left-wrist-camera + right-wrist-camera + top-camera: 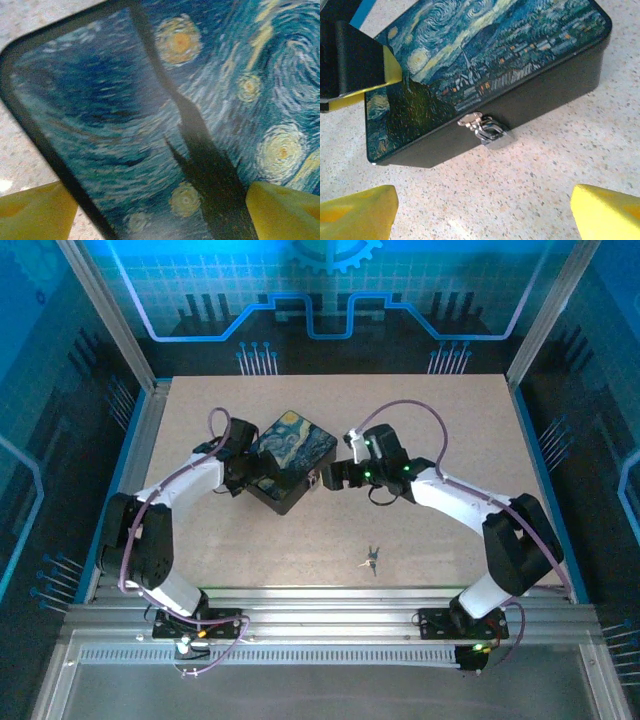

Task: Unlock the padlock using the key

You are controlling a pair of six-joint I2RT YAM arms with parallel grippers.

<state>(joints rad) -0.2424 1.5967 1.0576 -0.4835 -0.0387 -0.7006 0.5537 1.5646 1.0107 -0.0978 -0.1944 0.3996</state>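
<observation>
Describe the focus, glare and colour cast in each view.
Top external: evenly lit table, blue glow around it, the key tiny and soft. Left wrist: too close, the painted box lid blurred. Right wrist: sharpest, bright glint on the padlock, box's front wall in shade.

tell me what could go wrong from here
1. The key lies on the table, in neither gripper; so small and thin, it may slip during pickup.
2. Nothing clamps the box; the open left gripper above it may not steady it.
3. The right gripper, open facing the padlock, could shove the box.
</observation>
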